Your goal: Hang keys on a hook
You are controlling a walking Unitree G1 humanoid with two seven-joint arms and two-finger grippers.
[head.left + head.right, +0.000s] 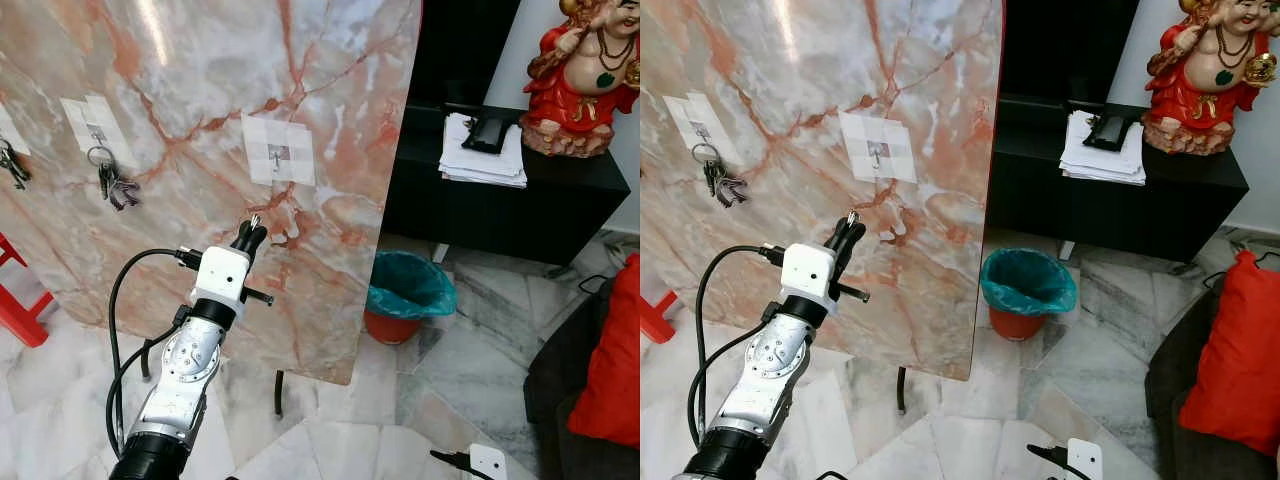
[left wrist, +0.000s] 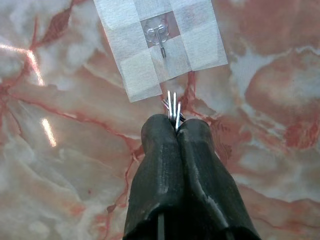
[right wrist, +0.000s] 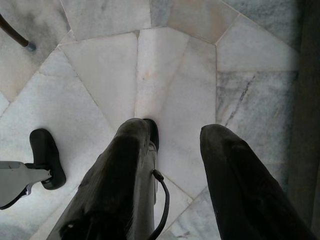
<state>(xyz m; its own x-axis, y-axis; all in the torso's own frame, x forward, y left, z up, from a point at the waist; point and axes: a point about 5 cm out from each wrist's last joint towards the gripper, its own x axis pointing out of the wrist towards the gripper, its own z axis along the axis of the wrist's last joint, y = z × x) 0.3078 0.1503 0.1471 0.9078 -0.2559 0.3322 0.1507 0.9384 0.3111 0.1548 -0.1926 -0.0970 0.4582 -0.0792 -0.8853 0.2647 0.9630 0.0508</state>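
**Left gripper pinching keys below the rightmost hook**

Left gripper [image 1: 250,237] is reaching up against the marble panel [image 1: 200,60], its fingers [image 2: 155,165] pressed fully together on the keys [image 2: 173,106], whose thin metal tips are poking out past the fingertips. Those tips are sitting just under the lower edge of the white patch [image 1: 279,150] and are not touching the hook [image 2: 159,36] at its centre.

Going left to right across the panel: a key bunch [image 1: 12,163] is hanging at the far left edge, a second bunch [image 1: 113,180] is dangling from the next patch, and then comes the bare rightmost hook, with open marble on either side of it. The panel's right edge is running down just beyond that patch; past it a teal-lined bin [image 1: 408,293] is standing on the floor, well apart from the arm. Farther right, a black cabinet [image 1: 560,205] is carrying a paper stack [image 1: 480,160] and a red statue [image 1: 580,75], and a red cushion [image 1: 612,370] is lying at the right margin.

Right gripper [image 3: 175,170] is hanging low over the marble floor [image 3: 100,75], fingers spread and holding nothing.
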